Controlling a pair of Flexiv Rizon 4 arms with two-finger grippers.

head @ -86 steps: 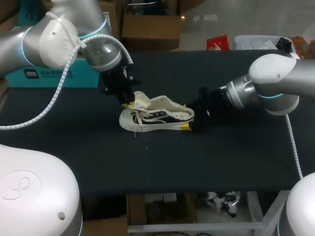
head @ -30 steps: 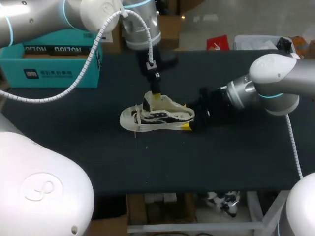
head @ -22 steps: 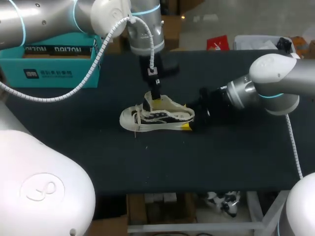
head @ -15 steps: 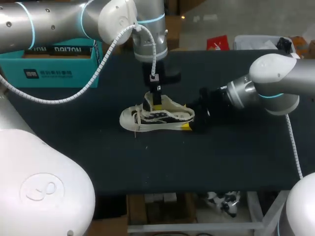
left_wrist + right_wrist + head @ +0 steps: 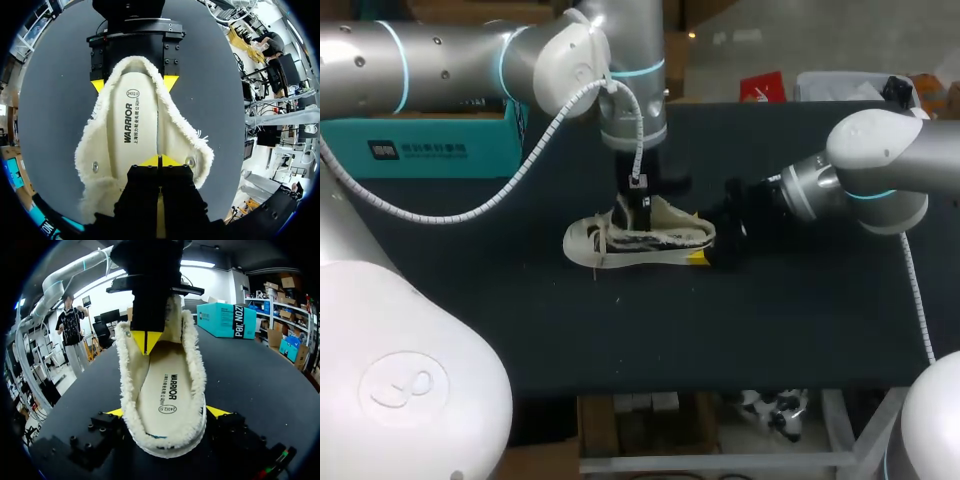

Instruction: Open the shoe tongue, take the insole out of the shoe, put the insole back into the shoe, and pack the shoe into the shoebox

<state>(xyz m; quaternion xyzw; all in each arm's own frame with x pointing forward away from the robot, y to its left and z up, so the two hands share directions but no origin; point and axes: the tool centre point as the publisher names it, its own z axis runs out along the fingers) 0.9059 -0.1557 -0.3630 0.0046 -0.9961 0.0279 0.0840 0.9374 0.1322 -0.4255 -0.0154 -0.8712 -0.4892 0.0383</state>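
A fleece-lined sneaker (image 5: pixel 655 240) lies on the black table (image 5: pixel 770 320), toe pointing left. My left gripper (image 5: pixel 638 212) comes down from above into its mouth. Its fingers (image 5: pixel 159 161) are shut, tips together above the front of the white insole (image 5: pixel 132 120), with nothing seen between them. My right gripper (image 5: pixel 705 242) is at the heel. Its yellow tips stand wide apart, one against each side of the heel (image 5: pixel 134 84), so it is shut on the shoe. In the right wrist view, the left gripper (image 5: pixel 146 341) points down at the insole (image 5: pixel 162 390). The teal shoebox (image 5: pixel 415 140) stands at the back left.
Bare black tabletop stretches in front of the shoe towards the near edge (image 5: pixel 720 385). My left arm (image 5: pixel 470 60) reaches across above the shoebox. In the right wrist view, the shoebox (image 5: pixel 222 320) stands far beyond the shoe.
My left gripper let go of the tongue, swung from the shoe's left to above its mouth and sank into the opening. The shoe and the right arm have not moved.
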